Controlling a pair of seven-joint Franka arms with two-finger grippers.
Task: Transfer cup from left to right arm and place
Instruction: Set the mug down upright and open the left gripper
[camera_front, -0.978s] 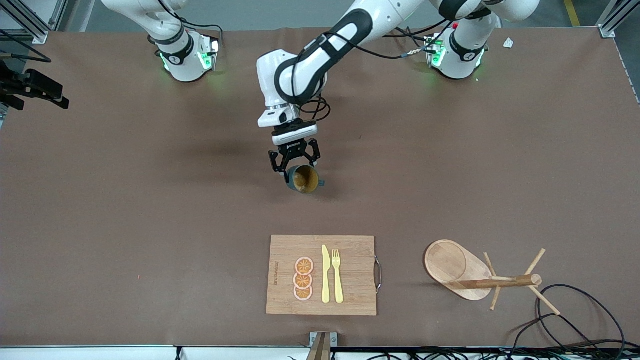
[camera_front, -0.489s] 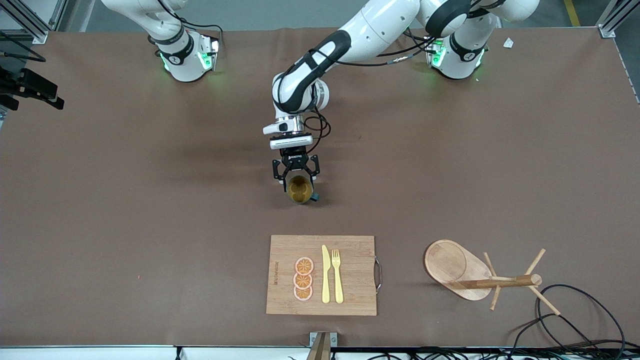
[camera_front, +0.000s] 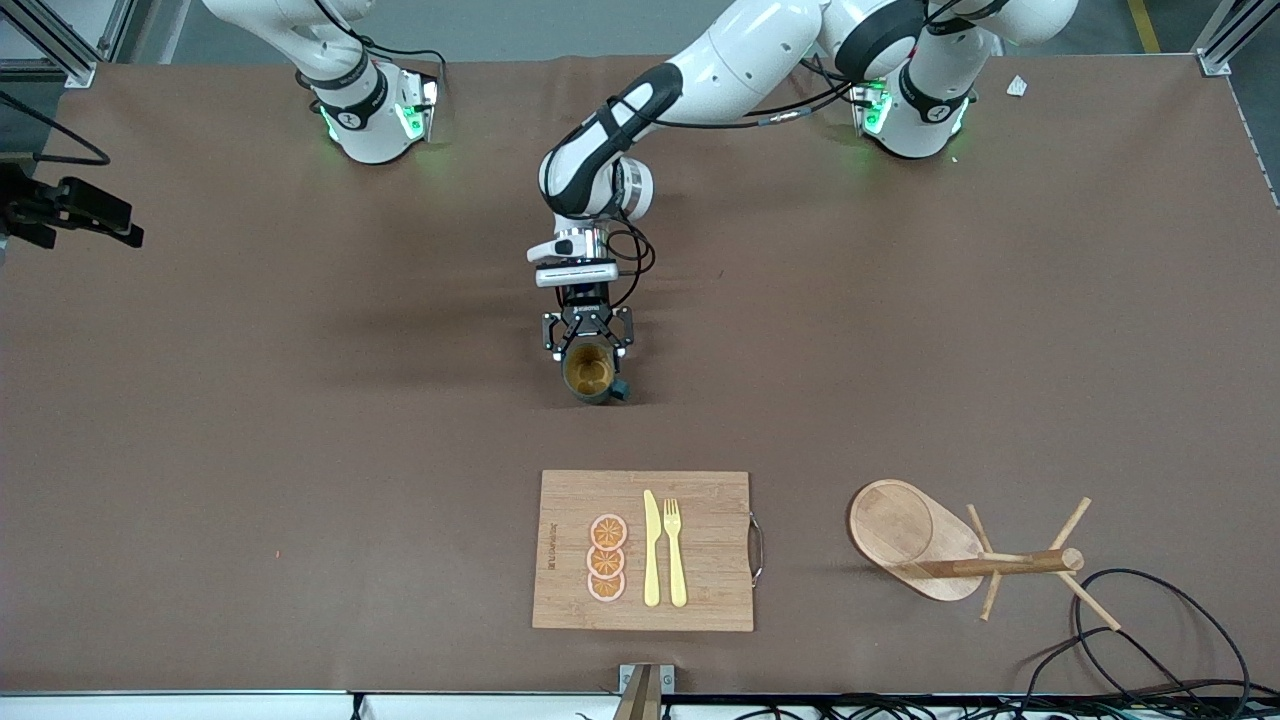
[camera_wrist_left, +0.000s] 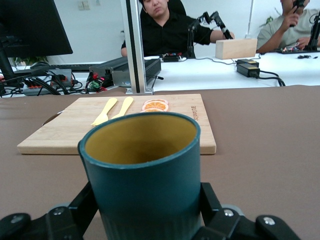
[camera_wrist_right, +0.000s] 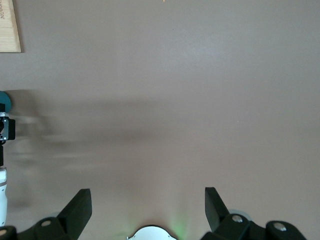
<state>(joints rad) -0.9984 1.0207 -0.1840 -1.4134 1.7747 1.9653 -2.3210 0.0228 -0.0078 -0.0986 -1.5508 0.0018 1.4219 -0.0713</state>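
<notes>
The dark teal cup (camera_front: 590, 372) with its tan inside stands upright at or just above the table's middle, its handle (camera_front: 620, 391) toward the left arm's end. My left gripper (camera_front: 590, 352) reaches in level and low and is shut on the cup's ribbed sides. In the left wrist view the cup (camera_wrist_left: 145, 170) fills the space between the black fingers (camera_wrist_left: 86, 200). My right gripper (camera_wrist_right: 147, 205) is open and empty, high over bare table toward the right arm's end. The cup's edge (camera_wrist_right: 4, 101) shows at the side of that view.
A bamboo cutting board (camera_front: 700, 500) with orange slices (camera_front: 607, 558), a yellow knife (camera_front: 651, 548) and a fork (camera_front: 675, 550) lies nearer the front camera than the cup. A wooden peg rack (camera_front: 960, 550) lies on its side toward the left arm's end, beside black cables (camera_front: 1150, 620).
My left arm has come down with the cup and turned it from tilted to upright, close to the table. The grip has not changed.
</notes>
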